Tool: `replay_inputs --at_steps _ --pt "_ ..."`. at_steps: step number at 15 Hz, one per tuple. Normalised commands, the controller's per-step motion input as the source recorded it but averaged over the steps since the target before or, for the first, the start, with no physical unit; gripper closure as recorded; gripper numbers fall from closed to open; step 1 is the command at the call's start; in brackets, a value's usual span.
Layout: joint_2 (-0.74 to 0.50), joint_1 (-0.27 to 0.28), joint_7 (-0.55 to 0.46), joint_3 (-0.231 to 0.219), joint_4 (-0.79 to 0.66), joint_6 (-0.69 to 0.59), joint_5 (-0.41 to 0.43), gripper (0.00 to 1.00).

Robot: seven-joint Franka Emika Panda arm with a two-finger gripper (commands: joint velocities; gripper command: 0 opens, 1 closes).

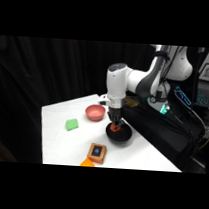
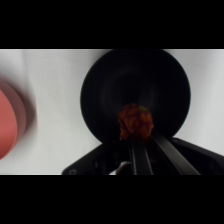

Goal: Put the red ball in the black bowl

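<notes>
Fingers [image 2: 136, 145] around red ball [image 2: 135, 122] above black bowl [image 2: 100, 95]

Two cameras on my rig: one fixed beside the counter, one riding on the wrist.

My side camera stands off from the white counter [image 1: 57, 139], looking across and down on it from a distance, wide enough to take in the arm's base at upper right and most of the top. My wrist camera sits close above, looking almost straight down past the hand [image 2: 136, 131], whose black linkage rises from the bottom edge. Both views share the glossy round black bowl [image 1: 119, 136] [image 2: 100, 95], the small red-orange ball [image 1: 115, 127] [image 2: 135, 121] over it, and the round pink-red bowl [image 1: 95, 112] [image 2: 10, 125], which the wrist view cuts off at its left edge.
</notes>
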Motion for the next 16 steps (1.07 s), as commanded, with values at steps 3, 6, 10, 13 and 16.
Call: replay_inputs --at_steps 3,6,10,13,16 --pt "0.09 0.033 -0.01 0.012 -0.03 0.21 -0.027 0.96" --pt "0.04 0.024 -0.05 0.019 -0.02 0.13 -0.003 0.66" --pt "-0.06 0.009 -0.09 0.034 -0.05 0.07 0.029 0.47" --pt "-0.15 -0.006 -0.12 0.041 -0.06 -0.07 0.055 0.23" --pt "-0.23 -0.018 -0.10 0.009 -0.05 -0.20 0.031 0.01"
